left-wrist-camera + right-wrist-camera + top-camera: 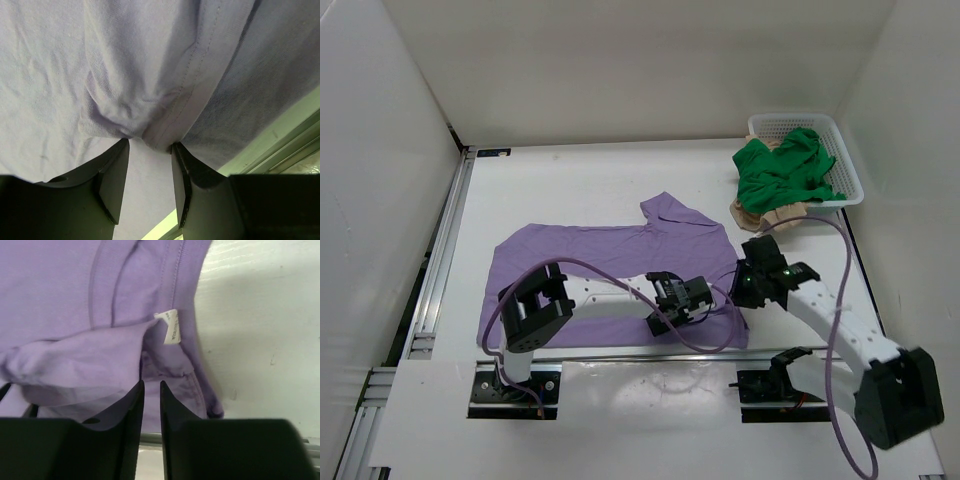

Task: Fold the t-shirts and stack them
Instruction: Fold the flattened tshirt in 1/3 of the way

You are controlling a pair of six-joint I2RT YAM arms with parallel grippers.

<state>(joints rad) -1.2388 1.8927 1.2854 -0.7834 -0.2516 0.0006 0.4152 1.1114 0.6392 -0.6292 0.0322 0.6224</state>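
1. Looking down from above, the lavender t-shirt (580, 262) lies spread on the tabletop (570, 180). One sleeve (670, 212) pokes out at the far side. Both arms reach low over its near right part, with the left jaws and right jaws close to each other. The green t-shirt (785, 170) and the beige t-shirt (770, 212) spill out of the white mesh basket (847, 150) in the far right corner. If the two arms tug different ways, the lavender shirt could twist or bunch up.

2. From the left wrist, the left jaws stand apart and let go. A puckered ridge of the lavender t-shirt (75, 75) sits right at their tips, next to the hem seam (197, 65). If they pinch only that little ridge, the cloth may slip out when it is lifted.

3. From the right wrist, the right jaws are almost together, with just a thin gap. No cloth is caught in it. The lavender t-shirt (60, 290) has a loose flap and a white label (171, 327) just past the tips. Grabbing only the flap or the label could leave a lumpy, crooked fold.
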